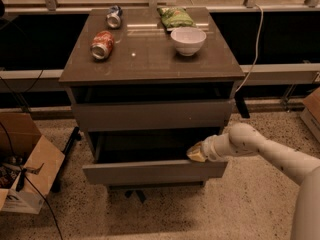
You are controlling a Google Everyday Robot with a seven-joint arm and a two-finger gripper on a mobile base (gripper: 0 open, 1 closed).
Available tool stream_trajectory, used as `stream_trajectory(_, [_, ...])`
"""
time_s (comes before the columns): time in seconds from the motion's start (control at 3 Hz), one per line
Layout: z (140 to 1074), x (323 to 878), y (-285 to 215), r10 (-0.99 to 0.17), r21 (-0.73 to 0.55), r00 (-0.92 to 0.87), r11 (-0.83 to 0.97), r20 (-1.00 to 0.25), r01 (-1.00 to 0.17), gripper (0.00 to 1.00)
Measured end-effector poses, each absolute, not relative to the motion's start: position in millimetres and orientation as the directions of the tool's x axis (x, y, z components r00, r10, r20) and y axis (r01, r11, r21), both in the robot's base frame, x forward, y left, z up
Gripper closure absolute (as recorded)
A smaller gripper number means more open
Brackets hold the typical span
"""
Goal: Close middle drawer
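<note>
Camera view: grey-brown cabinet [150,64] seen from the front and above, on a speckled floor [250,209]. The middle drawer [155,172] is pulled out, lowest visible front on the cabinet, plain flat strip with no handle, dark cavity open behind it. Upper drawer front [152,115] sits above it, taller, set further back, with a dark gap between it and the cabinet top.

The gripper [196,153] is at the right end of the middle drawer, at the top edge of the front strip, yellowish tip pointing left toward the cavity. It looks to touch or sit just over that edge; cannot tell which. The gripper is closed. The white arm [270,151] comes in from the lower right.

On the cabinet top: white bowl [188,40] at right, upright; green chip bag [176,18] behind it near the back edge; red can [102,45] on its side at left; second can [114,16] on its side at back left. All well apart from the gripper.

Open cardboard box [30,159] on the floor at left. White cable [257,44] hangs at the right of the cabinet.
</note>
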State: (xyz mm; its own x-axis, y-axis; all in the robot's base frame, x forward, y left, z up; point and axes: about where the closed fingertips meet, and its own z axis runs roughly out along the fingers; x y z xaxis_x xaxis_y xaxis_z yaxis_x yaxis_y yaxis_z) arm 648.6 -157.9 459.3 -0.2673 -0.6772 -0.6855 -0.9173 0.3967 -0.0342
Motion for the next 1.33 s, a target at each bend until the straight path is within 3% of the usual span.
stream_trajectory(0.33, [459, 649, -158, -0.677, -0.034, -0.267, 0.396, -0.686, -0.917, 1.00])
stream_trajectory(1.0, [467, 646, -149, -0.697, -0.053, -0.248, 0.380, -0.673, -0.924, 0.58])
stream_trajectory(1.33, [501, 637, -147, -0.709, -0.127, -0.188, 0.366, -0.680, -0.922, 0.34])
